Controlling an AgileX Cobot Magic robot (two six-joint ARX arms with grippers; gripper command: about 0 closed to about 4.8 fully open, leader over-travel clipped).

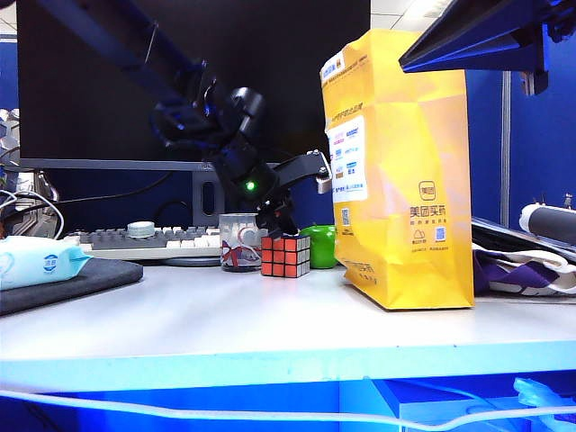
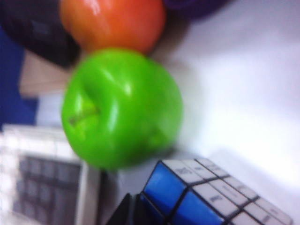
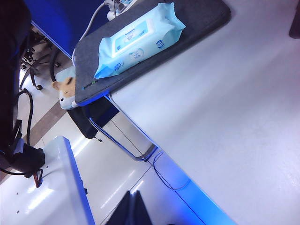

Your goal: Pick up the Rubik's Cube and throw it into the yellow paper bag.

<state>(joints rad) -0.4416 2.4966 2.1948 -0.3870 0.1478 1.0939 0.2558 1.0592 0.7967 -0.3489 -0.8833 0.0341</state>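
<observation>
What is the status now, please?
Left end effector shut, down at the black-framed Rubik's Cube on the table. Right end effector shut, parked high. Tall yellow paper bag upright, path clear.

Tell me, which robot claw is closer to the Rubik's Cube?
The left gripper, shut, sits right on top of the Rubik's Cube. The right gripper is parked high, far away.

Left arm (image 1: 193, 112): matte black segmented links, rounded joint housings, a green LED lit on the wrist block, grey bracket jutting off beside it. Left pincer (image 1: 277, 225): black. Right pincer (image 3: 132, 211): black, narrow, only its tip visible.
</observation>
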